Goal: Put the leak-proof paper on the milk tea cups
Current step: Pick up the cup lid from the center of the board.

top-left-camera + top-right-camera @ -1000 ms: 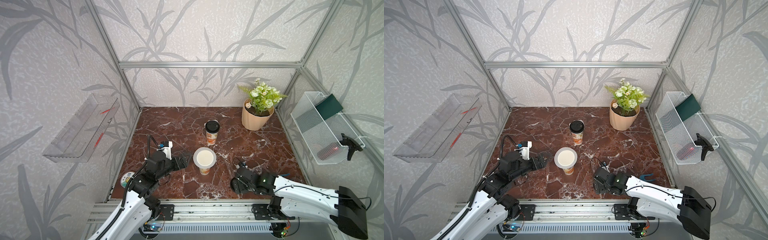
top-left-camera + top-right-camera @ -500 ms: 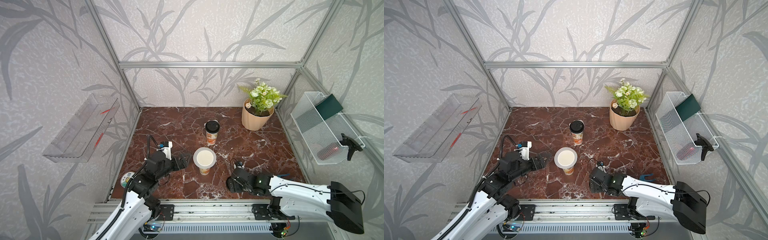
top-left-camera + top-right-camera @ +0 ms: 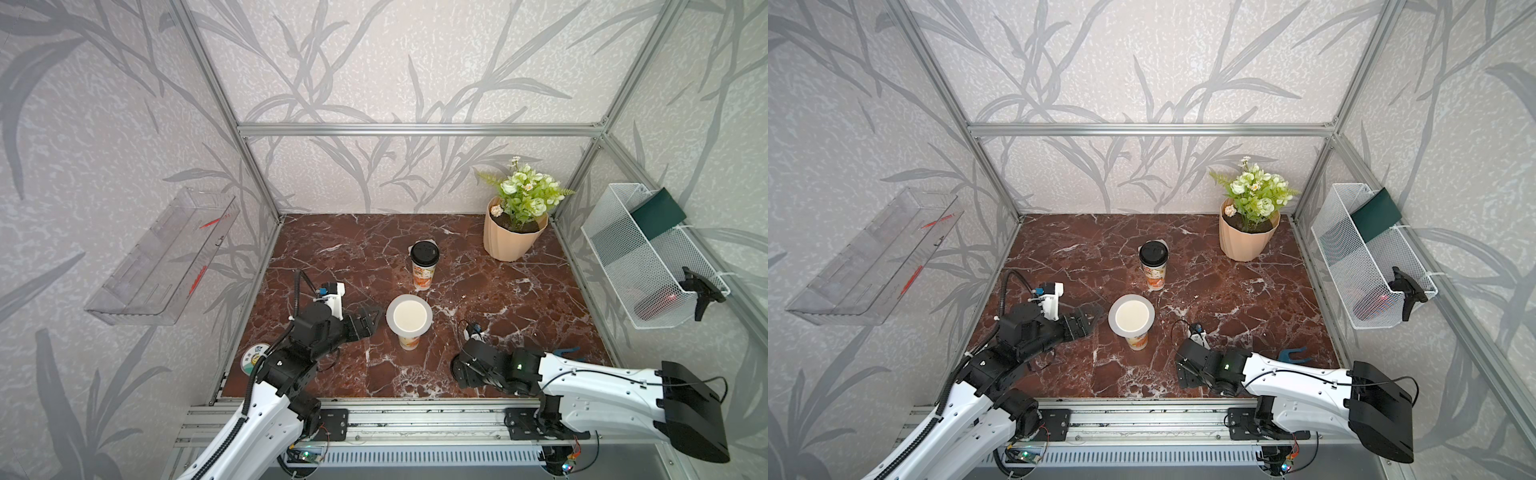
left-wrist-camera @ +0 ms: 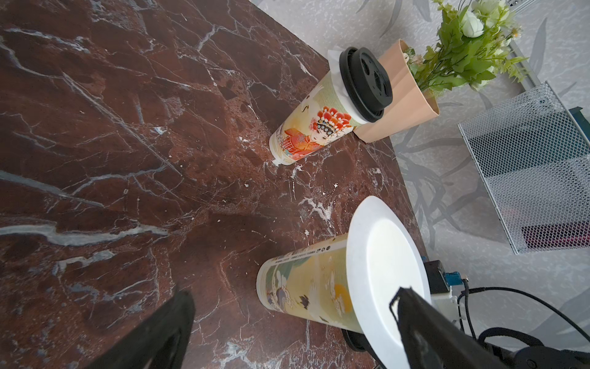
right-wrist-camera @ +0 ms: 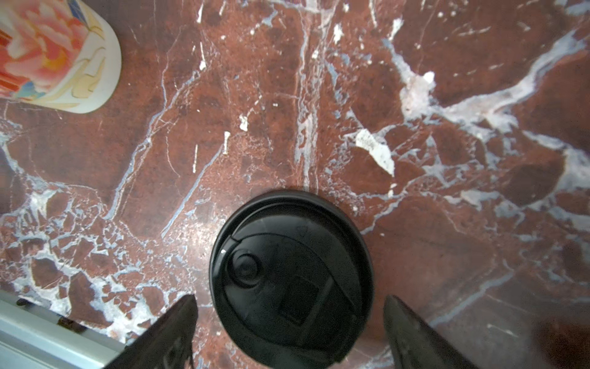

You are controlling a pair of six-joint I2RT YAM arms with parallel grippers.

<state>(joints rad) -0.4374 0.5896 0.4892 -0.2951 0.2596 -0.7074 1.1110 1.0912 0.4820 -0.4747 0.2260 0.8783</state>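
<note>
Thin pale-grey round leak-proof paper (image 3: 409, 316): lies on the nearer cream printed milk tea cup (image 3: 409, 341), just beside your spread left gripper (image 3: 368, 321). Your right gripper (image 5: 289, 300), jaws spread, has slid over the loose black round plastic lid (image 5: 290, 271) between them; papering likely done, capping next.

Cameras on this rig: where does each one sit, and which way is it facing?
Top view: high at the front, looking down into the booth; both arms, left gripper beside the paper-topped cup.
Top view: same head, nearly the same look; both arms, lidded cup.
Left wrist: on the left arm, facing across the table at both cups; its fingers show.
Right wrist: on the right arm, facing down at a loose black lid; right gripper straddles it.
Shared: top views and left wrist show both cups.
</note>
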